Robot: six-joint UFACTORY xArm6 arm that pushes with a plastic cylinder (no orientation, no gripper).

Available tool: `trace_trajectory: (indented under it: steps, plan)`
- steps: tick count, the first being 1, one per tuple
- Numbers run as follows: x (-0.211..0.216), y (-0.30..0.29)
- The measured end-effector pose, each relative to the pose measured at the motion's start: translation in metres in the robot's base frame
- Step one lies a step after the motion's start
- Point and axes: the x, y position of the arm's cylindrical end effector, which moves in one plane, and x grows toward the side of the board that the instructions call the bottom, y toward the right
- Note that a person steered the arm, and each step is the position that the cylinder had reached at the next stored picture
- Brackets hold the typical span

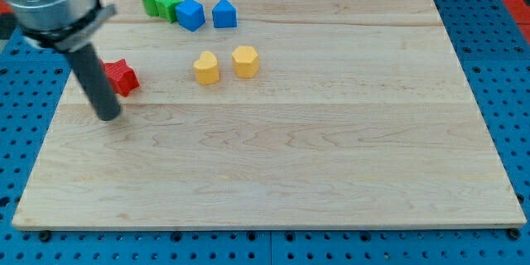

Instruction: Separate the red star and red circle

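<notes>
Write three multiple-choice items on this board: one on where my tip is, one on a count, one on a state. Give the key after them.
1. Where is my tip relative to the red star?
A. Just below and to the view's left of it
B. Far off at the view's right
C. Between the yellow blocks

2. How many yellow blocks are on the wooden board?
A. One
B. Two
C. Four

3. How do the green blocks stand to the blue cube?
A. Stacked on top of it
B. Close beside it in a row
C. At opposite corners of the board

Key: 1 A, the rod ends right by the star's lower left. 2 B, a rounded yellow block and a yellow hexagon sit side by side. 3 B, they crowd together at the view's top left, with the blue house-shaped block next along.
</notes>
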Motion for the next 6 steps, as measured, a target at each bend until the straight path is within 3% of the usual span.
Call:
trace_trajectory:
  steps: [1,2,4,6]
  plan:
    - [-0.034,-0.027]
    - [-0.047,0.006]
    - [-0.097,-0.017]
    - [-0.096,-0.059]
